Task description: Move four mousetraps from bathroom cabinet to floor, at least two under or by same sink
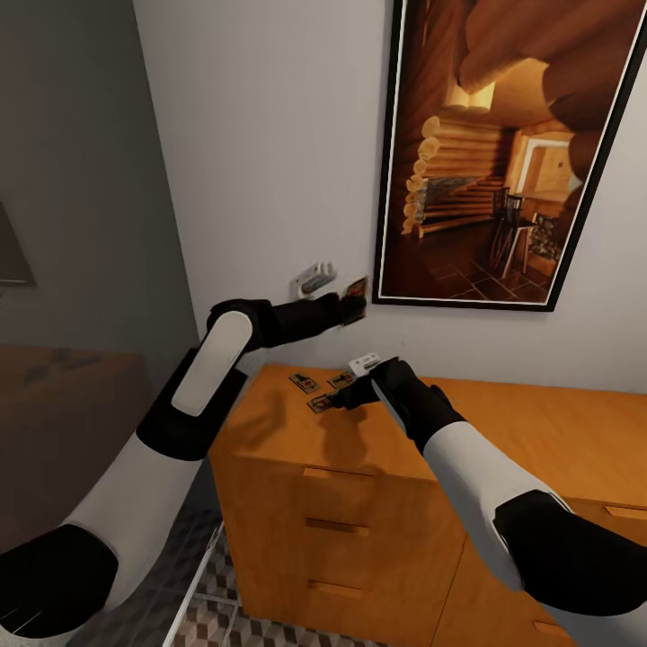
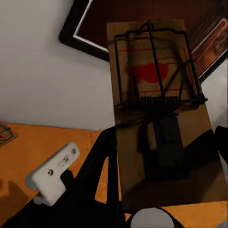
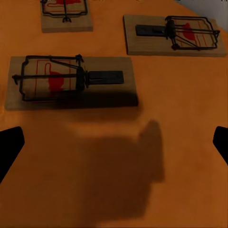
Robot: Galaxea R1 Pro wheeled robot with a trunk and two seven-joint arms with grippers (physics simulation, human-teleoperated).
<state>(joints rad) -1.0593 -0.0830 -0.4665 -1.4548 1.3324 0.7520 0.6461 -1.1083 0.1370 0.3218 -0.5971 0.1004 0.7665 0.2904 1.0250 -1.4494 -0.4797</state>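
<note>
My left gripper (image 1: 357, 304) is clamped on one mousetrap (image 2: 159, 109), held raised in front of the wall, near the lower corner of the framed picture (image 1: 503, 153); my right gripper (image 1: 343, 395) hangs with jaws apart, fingertips (image 3: 9, 147) wide, just above the cabinet (image 1: 503, 431) top; three more mousetraps lie flat there, the nearest (image 3: 71, 81) just ahead of the fingers, a second (image 3: 173, 34) beside it, a third (image 3: 65, 15) beyond; patterned bathroom floor (image 1: 211, 602) shows below the cabinet's left corner.
</note>
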